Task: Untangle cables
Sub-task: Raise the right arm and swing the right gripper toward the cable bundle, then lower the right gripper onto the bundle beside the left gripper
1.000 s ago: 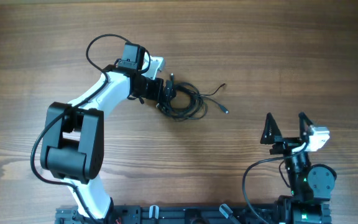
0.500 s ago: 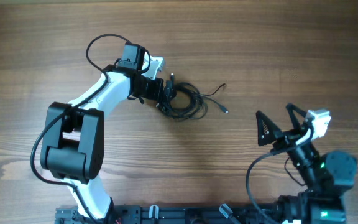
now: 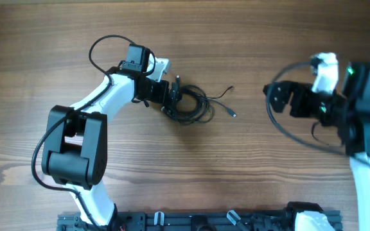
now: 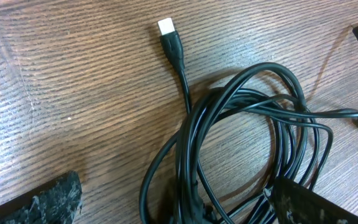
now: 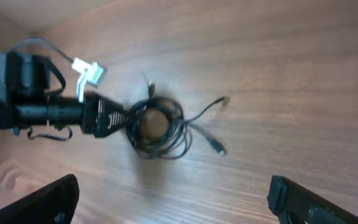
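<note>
The cables (image 3: 190,106) lie as a tangled coil of thin black cords on the wooden table, with loose plug ends trailing right (image 3: 233,114). In the left wrist view the coil (image 4: 241,137) fills the middle, with a silver-tipped plug (image 4: 166,28) above it. My left gripper (image 3: 170,97) is open, its fingers on either side of the coil's left part (image 4: 185,199). My right gripper (image 3: 281,99) is open and empty, raised well to the right of the coil. The right wrist view shows the coil (image 5: 157,127) far ahead, blurred.
The left arm (image 3: 108,93) reaches in from the lower left, with its own thicker black cable looping above it (image 3: 101,48). The right arm (image 3: 358,102) stands at the right edge. The wooden table (image 3: 236,38) is bare elsewhere.
My right arm has risen from its low rest at the lower right and swung up and toward the cables. The left arm and the coil have not moved.
</note>
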